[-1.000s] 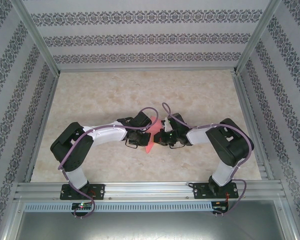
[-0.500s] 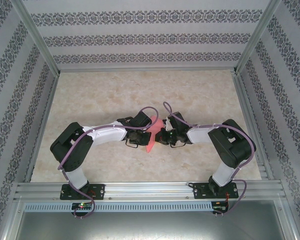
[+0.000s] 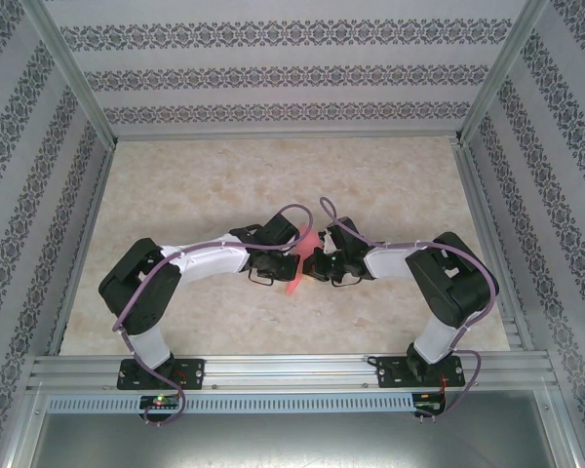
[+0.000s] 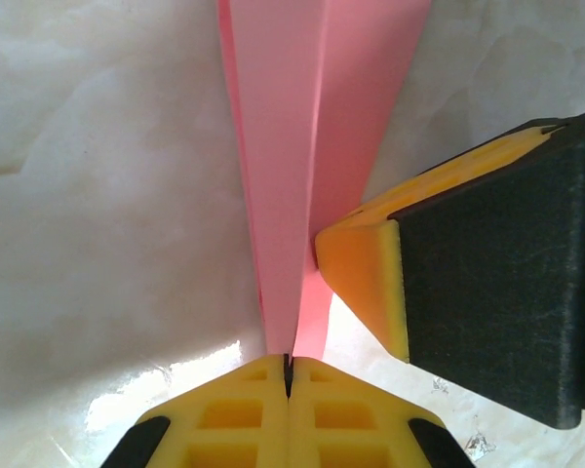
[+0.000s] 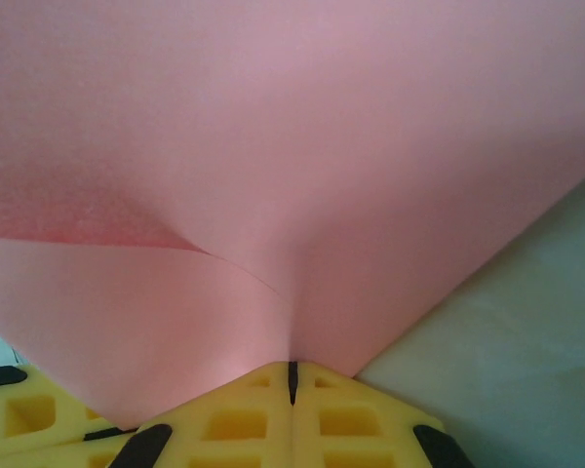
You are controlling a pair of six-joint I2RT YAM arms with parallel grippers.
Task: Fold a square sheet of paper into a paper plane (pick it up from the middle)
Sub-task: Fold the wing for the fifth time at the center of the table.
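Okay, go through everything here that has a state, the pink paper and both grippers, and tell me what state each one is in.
pink paper: folded into layers, pinched at two spots, slightly buckled near one pinch.
left gripper: shut on the pink paper's edge.
right gripper: shut on the pink paper, close beside the left gripper.

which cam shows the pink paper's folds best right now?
Left wrist: the pink paper shows its separate folded layers, pinched in the shut left gripper. Right wrist sees one close pink face with a crease, clamped by the right gripper. Top external shows a small patch between the arms.
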